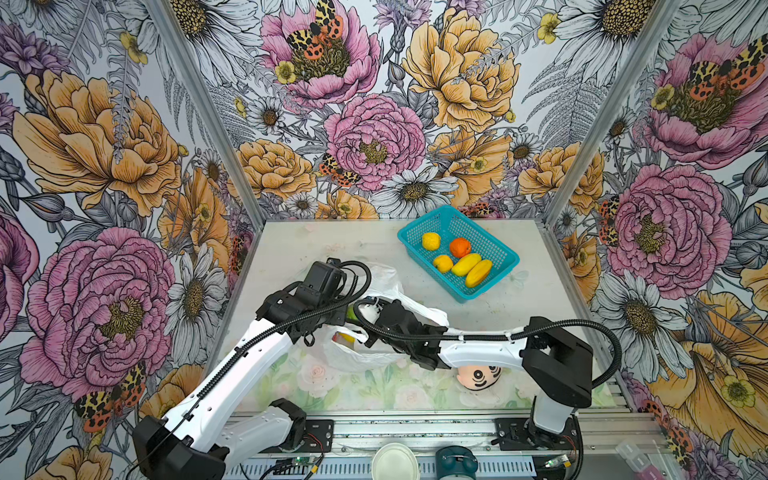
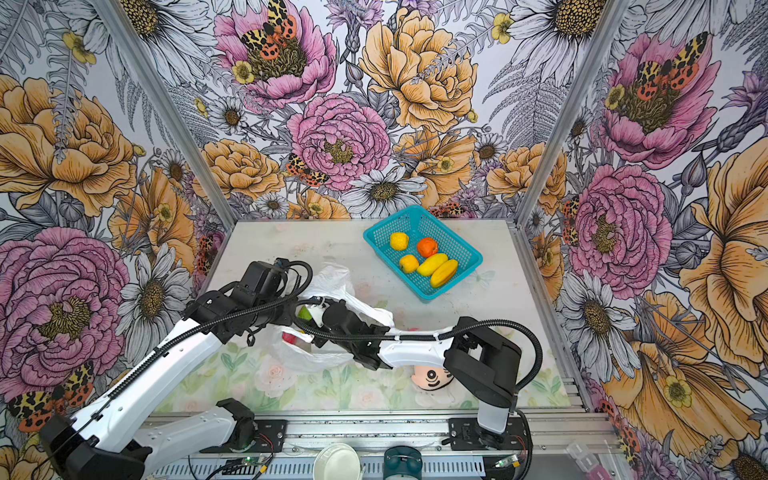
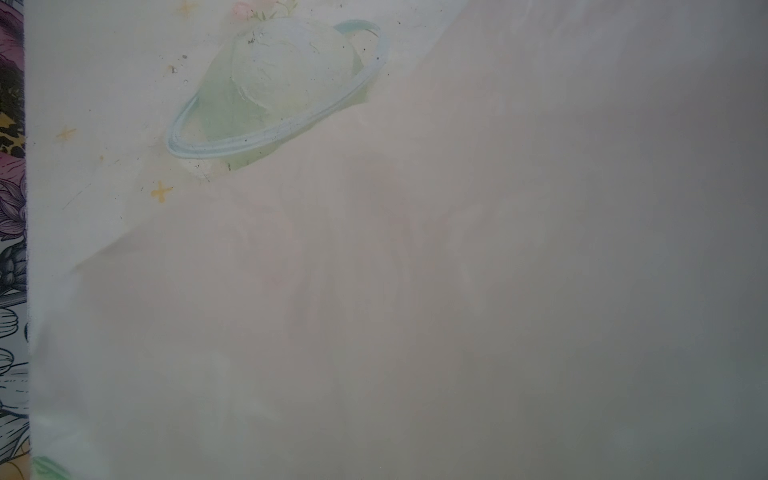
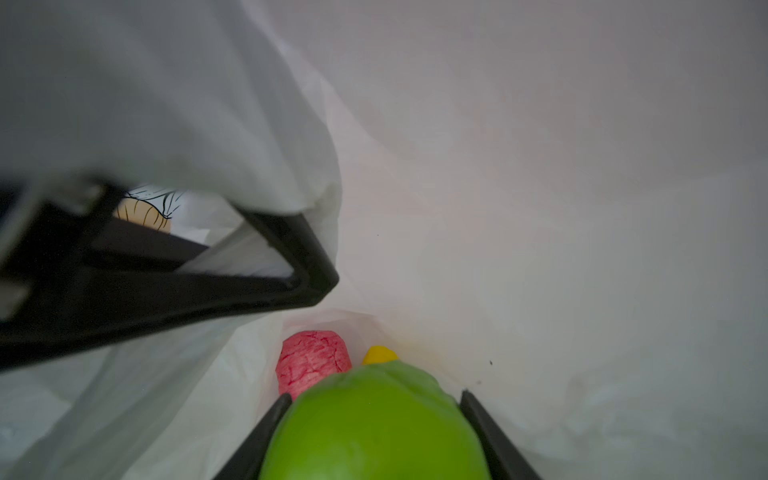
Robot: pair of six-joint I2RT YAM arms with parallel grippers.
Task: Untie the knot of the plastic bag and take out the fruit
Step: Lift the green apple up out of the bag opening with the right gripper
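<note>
Nearest, green fruit (image 4: 374,440) is pinched in the right claw (image 4: 374,398) inside the bag (image 4: 540,208), pink fruit (image 4: 313,361) and yellow fruit (image 4: 379,355) just beyond. The left claw (image 4: 309,274), pressed together, grips the bag's rim. Well apart, the basket (image 1: 420,225) holds five fruits (image 1: 460,247).

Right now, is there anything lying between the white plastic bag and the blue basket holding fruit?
No. Both top views show only bare table between the plastic bag and the teal basket.
</note>
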